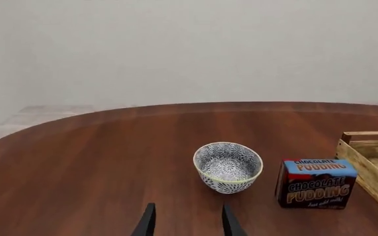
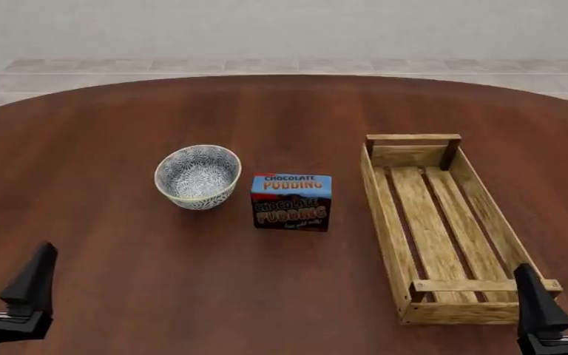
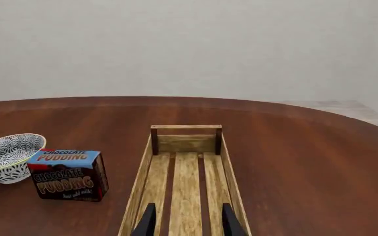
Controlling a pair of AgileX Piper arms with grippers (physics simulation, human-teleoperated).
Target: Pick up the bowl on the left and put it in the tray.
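Observation:
The bowl (image 2: 198, 176), blue-and-white patterned with a cream rim, stands upright and empty on the left half of the table. In the left wrist view the bowl (image 1: 228, 167) lies ahead of my left gripper (image 1: 189, 222), slightly off to one side and well apart from it. That left gripper (image 2: 3, 268) is open at the near left edge and holds nothing. The long wooden tray (image 2: 387, 229) lies lengthwise on the right, empty. My right gripper (image 2: 565, 292) is open near the tray's near end; the right wrist view shows the right gripper (image 3: 189, 222) above the tray (image 3: 186, 142).
A blue chocolate pudding box (image 2: 291, 201) stands upright between bowl and tray, close to the bowl's right side. The same pudding box (image 1: 316, 183) shows beside the bowl in the left wrist view. The dark wooden table (image 2: 116, 296) is round-edged, with a tiled floor and wall beyond.

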